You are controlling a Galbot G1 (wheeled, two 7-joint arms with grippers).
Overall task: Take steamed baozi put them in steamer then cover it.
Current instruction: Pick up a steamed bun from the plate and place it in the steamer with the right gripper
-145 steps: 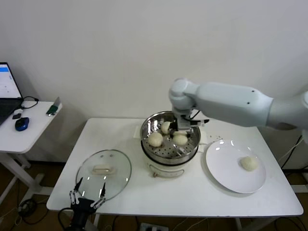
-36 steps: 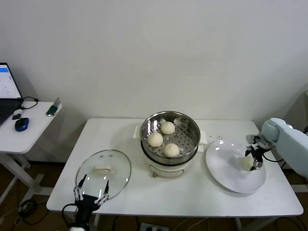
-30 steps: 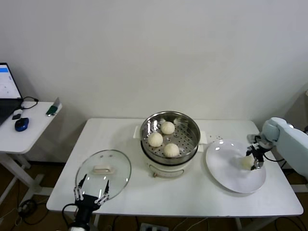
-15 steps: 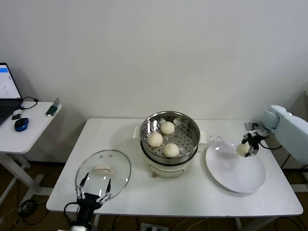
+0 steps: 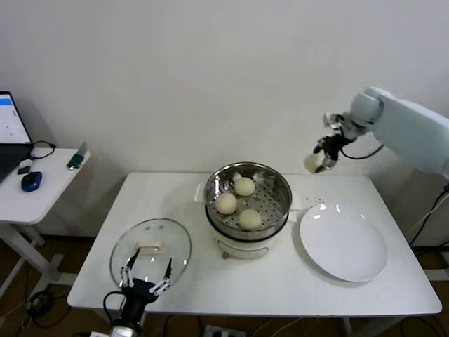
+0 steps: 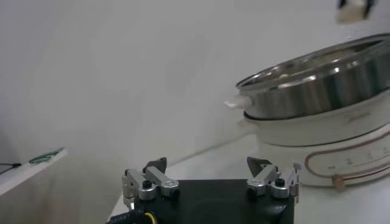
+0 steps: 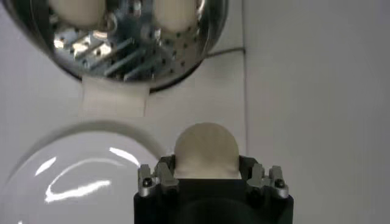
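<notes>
The steel steamer (image 5: 247, 184) on its cream pot base stands mid-table and holds three baozi (image 5: 239, 203). My right gripper (image 5: 319, 160) is shut on the fourth baozi (image 5: 313, 163) and holds it high in the air, right of and behind the steamer; the right wrist view shows that bun (image 7: 206, 148) between the jaws, with the steamer (image 7: 131, 53) below. The glass cover (image 5: 151, 250) with its cream handle lies flat at the table's front left. My left gripper (image 5: 146, 279) hangs open and empty just off the front edge by the cover, and it also shows in the left wrist view (image 6: 210, 180).
An empty white plate (image 5: 343, 242) lies right of the steamer. A side table (image 5: 28, 188) at the far left carries a laptop, a mouse and small items. A white wall stands behind the table.
My right gripper has lifted the last baozi off the plate and carried it up and left, towards the steamer. The plate is now empty. The left gripper has edged slightly right.
</notes>
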